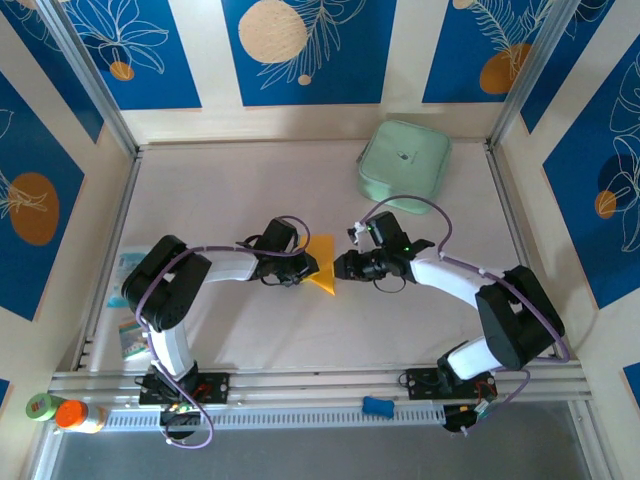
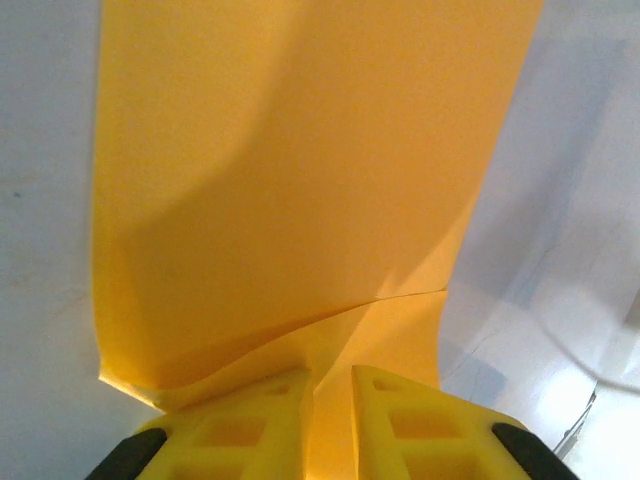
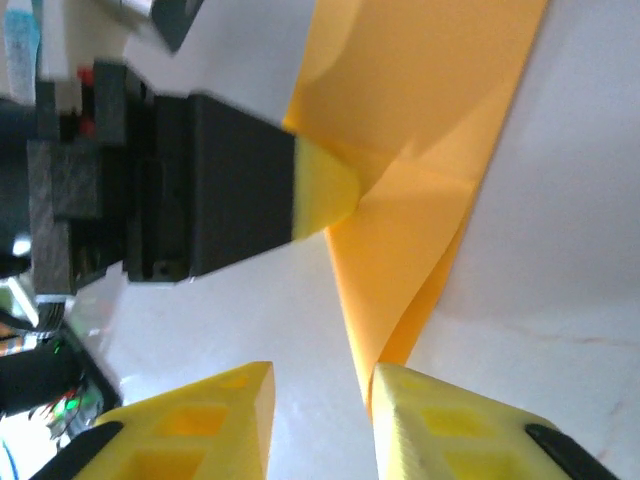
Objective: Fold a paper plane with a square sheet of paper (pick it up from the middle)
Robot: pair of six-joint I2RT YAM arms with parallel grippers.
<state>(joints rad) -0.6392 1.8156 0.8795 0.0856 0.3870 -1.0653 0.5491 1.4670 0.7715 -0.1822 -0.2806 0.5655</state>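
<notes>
Beige table (image 1: 250, 190) as base, walled by blue leaf-print panels (image 1: 300, 50). Two white-and-black arms reaching in from near edge, meeting around table middle. Mint-green case (image 1: 404, 160) flat at far right, close behind right gripper.

Orange-yellow paper (image 1: 323, 264) at table middle, between the two grippers, partly folded, roughly triangular from above with point toward near edge. From left wrist, paper (image 2: 300, 180) spreading wide away from fingers, one crease line across. From right wrist, paper (image 3: 430, 120) doubled in layers, narrowing downward.

Left gripper (image 1: 300, 266) part open on paper. Close up, left gripper (image 2: 330, 385) with sheet edge running into narrow slot between yellow fingers. From right wrist, its yellow fingertip (image 3: 325, 190) on paper's side.

Right gripper (image 1: 345, 266) released. Close up, right gripper (image 3: 320, 385) with fingers spread, bare table in gap. Paper's lower tip just beside one finger; contact impossible to tell.

Printed packets (image 1: 130, 340) at left table edge. Orange-capped bottle (image 1: 78, 415) at near left corner. Small blue item (image 1: 377, 405) on front rail.
</notes>
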